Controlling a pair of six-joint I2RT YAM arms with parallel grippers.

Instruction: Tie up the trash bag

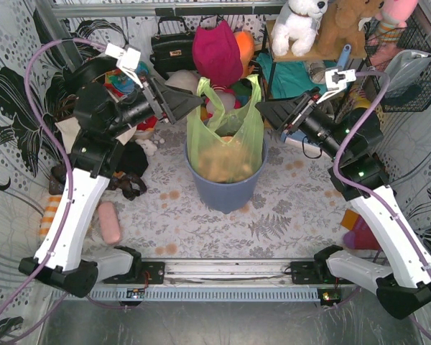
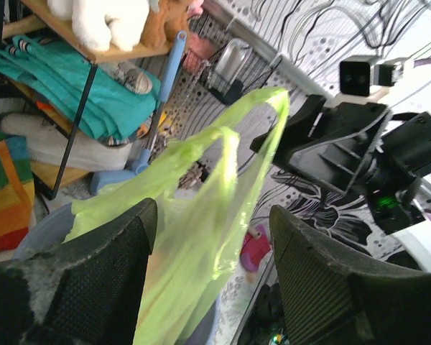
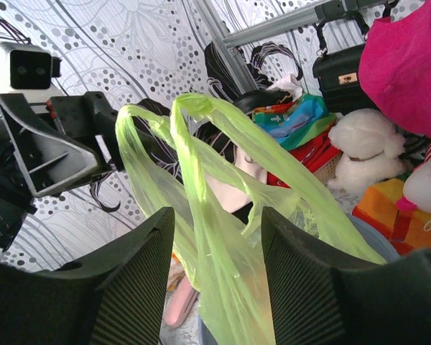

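Both end effectors hang spread open and hold nothing. The left end effector (image 1: 189, 103) is just beside the bag's left handle loop (image 1: 205, 90), and the right end effector (image 1: 268, 111) is just beside the right handle loop (image 1: 254, 85), so they face each other across the bag's mouth. Beneath them, a floral-patterned surface (image 1: 287, 215) carries a blue-grey round bin (image 1: 226, 192) standing upright near its middle. Inside the bin sits the trash bag (image 1: 226, 136), thin translucent light-green plastic, its top rising well above the rim. Its two loops stand apart, neither crossed nor knotted. Orange-tan paper (image 1: 223, 164) shows through the film low in the bag. By the look of it, tying has not begun: the loops need to be gripped, drawn together, crossed and knotted.
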